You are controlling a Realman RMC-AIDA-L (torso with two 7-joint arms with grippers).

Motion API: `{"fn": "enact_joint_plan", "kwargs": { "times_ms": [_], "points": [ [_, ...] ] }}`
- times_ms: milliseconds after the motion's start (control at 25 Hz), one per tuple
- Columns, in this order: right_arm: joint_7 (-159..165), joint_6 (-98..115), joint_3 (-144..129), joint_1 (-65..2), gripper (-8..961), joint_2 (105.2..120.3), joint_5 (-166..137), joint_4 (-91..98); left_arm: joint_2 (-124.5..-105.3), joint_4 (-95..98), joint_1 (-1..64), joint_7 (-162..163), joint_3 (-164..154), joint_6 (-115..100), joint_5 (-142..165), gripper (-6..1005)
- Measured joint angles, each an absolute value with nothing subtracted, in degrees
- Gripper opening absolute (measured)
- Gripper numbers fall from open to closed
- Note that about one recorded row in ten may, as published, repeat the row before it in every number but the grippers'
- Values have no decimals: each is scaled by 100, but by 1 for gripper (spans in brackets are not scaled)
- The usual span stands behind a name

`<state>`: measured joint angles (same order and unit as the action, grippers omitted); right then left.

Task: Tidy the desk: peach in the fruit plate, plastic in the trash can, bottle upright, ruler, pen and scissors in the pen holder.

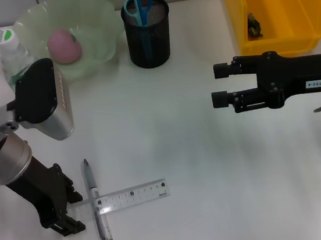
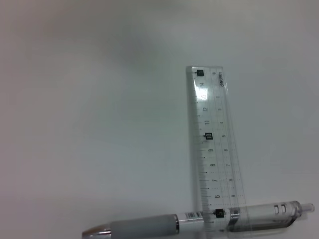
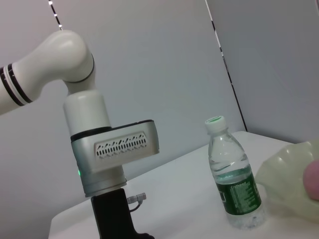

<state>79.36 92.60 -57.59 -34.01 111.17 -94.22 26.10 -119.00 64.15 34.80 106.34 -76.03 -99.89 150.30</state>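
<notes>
below, the left gripper (image 1: 67, 216), grip unclear, nears a clear flat ruler (image 1: 129, 196); right gripper (image 1: 219, 84) released

Pink peach (image 1: 65, 47), yellow bin (image 1: 276, 9), black mesh holder (image 1: 148, 39)

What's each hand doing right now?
Left hand: open, empty, low at the ruler end.
Right hand: open, empty, hovering mid-desk.

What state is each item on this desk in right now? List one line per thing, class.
peach: in the fruit plate.
bottle: upright, capped.
scissors: standing in the pen holder.
pen: flat on the desk, crossing the ruler.
ruler: flat on the desk.
trash can: holds a small dark scrap.
left gripper: down beside the ruler's end.
right gripper: open, empty, above the desk.
</notes>
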Motion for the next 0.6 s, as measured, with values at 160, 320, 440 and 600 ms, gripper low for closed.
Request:
{"fn": "enact_joint_plan", "kwargs": {
  "times_ms": [160, 320, 440, 600],
  "points": [
    [7936, 9268, -5740, -3391, 802, 11117, -9422, 2610, -11900, 6421, 3471, 10635, -7735, -9966, 15040, 550],
    [7936, 9268, -5738, -3382, 802, 11116, -9422, 2610, -11900, 6436, 3471, 10635, -7741, -9965, 15034, 513],
    [7936, 9259, -5734, -3382, 802, 11114, -9422, 2610, -11896, 6505, 3461, 10635, -7726, -9975, 15016, 449],
    [7936, 9263, -5711, -3376, 801, 11109, -9422, 2614, -11881, 6667, 3432, 10635, -7645, -10049, 14907, 385]
  ]
}}
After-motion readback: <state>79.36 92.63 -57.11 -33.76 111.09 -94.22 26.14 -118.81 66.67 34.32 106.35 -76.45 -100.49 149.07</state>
